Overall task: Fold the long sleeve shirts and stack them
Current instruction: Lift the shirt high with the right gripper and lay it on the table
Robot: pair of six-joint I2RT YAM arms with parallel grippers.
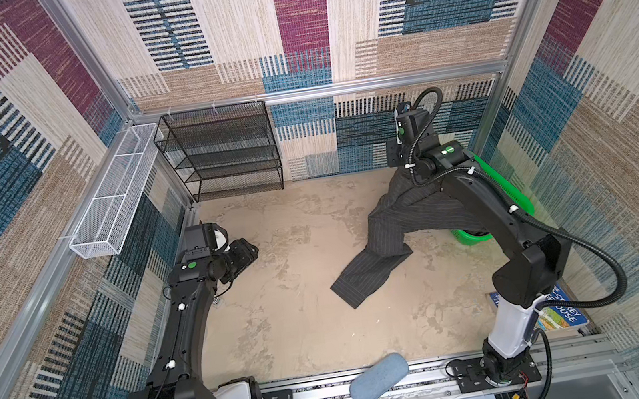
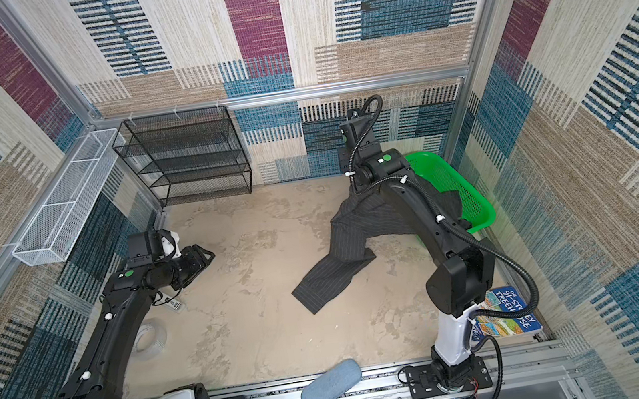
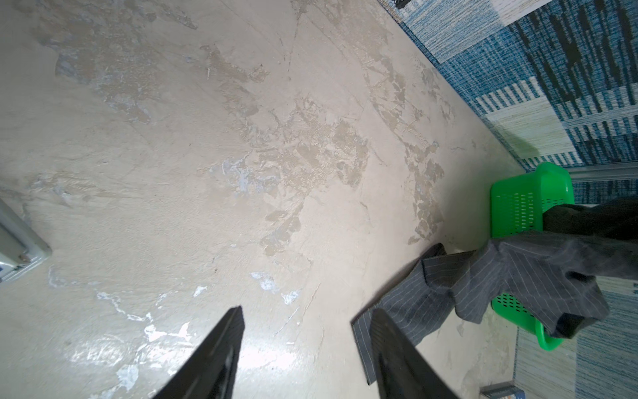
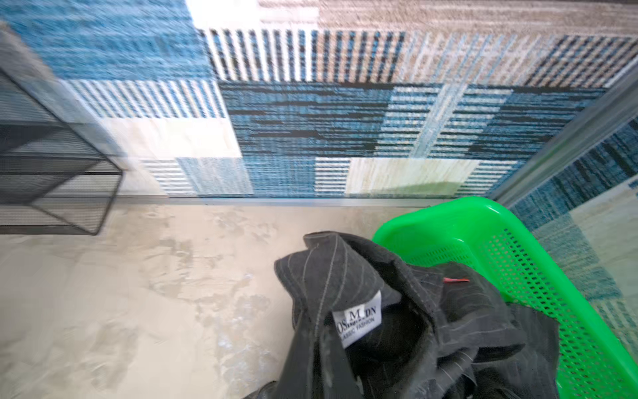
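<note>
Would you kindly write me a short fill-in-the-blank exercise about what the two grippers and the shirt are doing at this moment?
1. The right gripper is shut on the pinstriped ___.
2. Part of the shirt drapes over a plastic basket coloured ___.
3. The left gripper hovers above the table with its jaws ___.

Missing words: shirt; green; open.

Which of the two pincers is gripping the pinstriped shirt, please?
The right pincer, shut on the shirt by the green basket; the left pincer is open, empty.
</note>
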